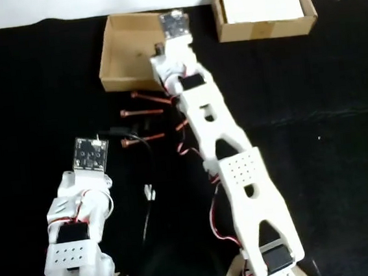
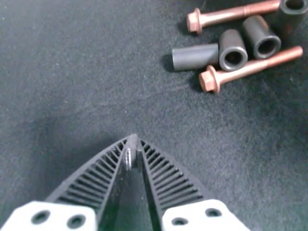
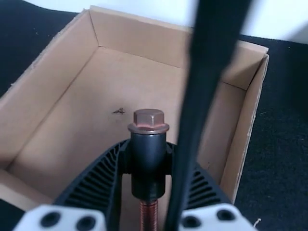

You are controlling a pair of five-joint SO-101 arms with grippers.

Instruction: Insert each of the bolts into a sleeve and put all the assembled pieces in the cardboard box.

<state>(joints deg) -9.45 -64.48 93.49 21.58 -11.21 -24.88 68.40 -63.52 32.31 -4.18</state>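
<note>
- Your left arm (image 1: 74,214) sat at about 7 o'clock on the table. The left gripper (image 2: 132,144) was low over bare cloth, and its ribbed fingers (image 2: 96,178) were pressed together at the tips with nothing between them.
- Near that gripper lay loose parts. Two copper-coloured loose bolts (image 2: 250,67) lay flat, and a cluster of dark loose sleeves (image 2: 195,57) sat between them, touching one another. One sleeve lay side-on and three showed their open bores.
- In the high view, more of these bolts lay near the table's middle, between your left arm and the cardboard box (image 1: 114,60).
- That box stood open at about 11 o'clock. A small dark mark (image 3: 118,111) on its floor was too small to read as print.
- Your right arm (image 1: 240,178) stretched from about 5 o'clock up to the box.
- The right gripper (image 3: 147,156) hung over the box floor with its fingers clamped on a held sleeve (image 3: 147,166).
- An inserted bolt (image 3: 148,120) ran through that sleeve, with its hex head above and its threaded shank below.
- A black strip (image 3: 211,72) crossed close to the right wrist lens, and you could not tell what it was.
- A second box (image 1: 265,29) with a white lining (image 1: 262,3) stood at about 1 o'clock, well apart from the first.
- The table wore a black cloth (image 1: 343,162), and a pale wall (image 1: 28,9) ran behind it at 12 o'clock.
</note>
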